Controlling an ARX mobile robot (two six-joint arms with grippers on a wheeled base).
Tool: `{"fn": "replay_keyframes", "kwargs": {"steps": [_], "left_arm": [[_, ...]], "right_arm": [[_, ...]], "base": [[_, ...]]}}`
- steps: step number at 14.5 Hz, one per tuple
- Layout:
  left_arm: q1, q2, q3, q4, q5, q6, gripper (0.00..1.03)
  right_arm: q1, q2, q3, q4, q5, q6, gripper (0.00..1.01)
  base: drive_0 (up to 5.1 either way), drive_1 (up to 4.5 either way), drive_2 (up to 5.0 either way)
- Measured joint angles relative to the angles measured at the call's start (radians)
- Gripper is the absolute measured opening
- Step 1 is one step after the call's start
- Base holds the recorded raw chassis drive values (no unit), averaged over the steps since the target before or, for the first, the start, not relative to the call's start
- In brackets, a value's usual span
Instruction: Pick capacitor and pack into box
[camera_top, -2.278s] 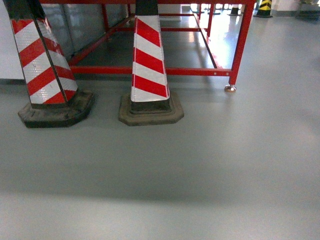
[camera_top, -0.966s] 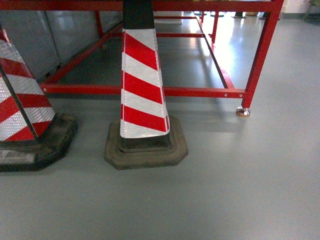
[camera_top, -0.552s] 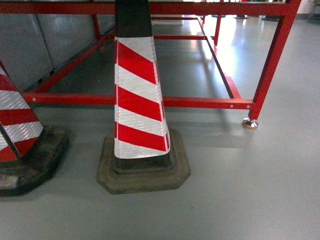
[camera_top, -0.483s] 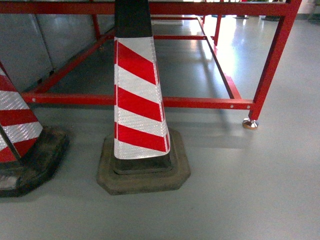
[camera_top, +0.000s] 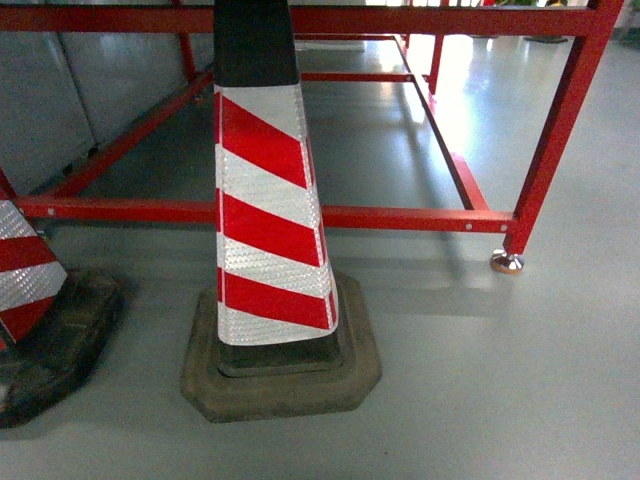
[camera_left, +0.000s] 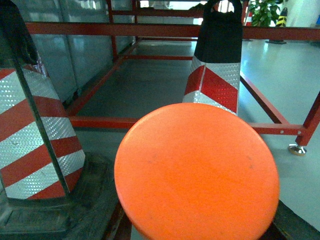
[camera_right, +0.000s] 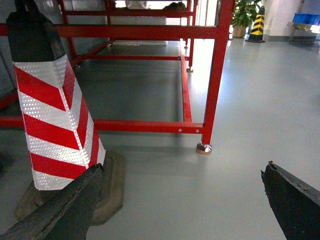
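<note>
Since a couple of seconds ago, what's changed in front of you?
The head camera has closed in, so the base has probably rolled forward. The middle cone looms larger and sits lower, the left cone has slid mostly off the left edge, and the red frame has dropped lower in view. Nothing was grasped or released in that view. The cones and frame keep their places relative to each other.

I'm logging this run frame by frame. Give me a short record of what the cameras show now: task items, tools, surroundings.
capacitor: orange, rounded, fills the left wrist view close to the camera
box: not in view
left tool: partly closed, holding the capacitor
right tool: open, nothing between its fingers
surroundings: striped cone on grey floor, red frame behind it, second cone at left edge
</note>
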Motion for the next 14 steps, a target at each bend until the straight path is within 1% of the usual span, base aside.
{"fn": "replay_keyframes", "kwargs": {"steps": [14], "left_arm": [[0.000,0.000,0.000,0.000,0.000,0.000,0.44]], "right_arm": [[0.000,0.000,0.000,0.000,0.001,0.000,0.98]], "base": [[0.0,0.00,0.0]]}}
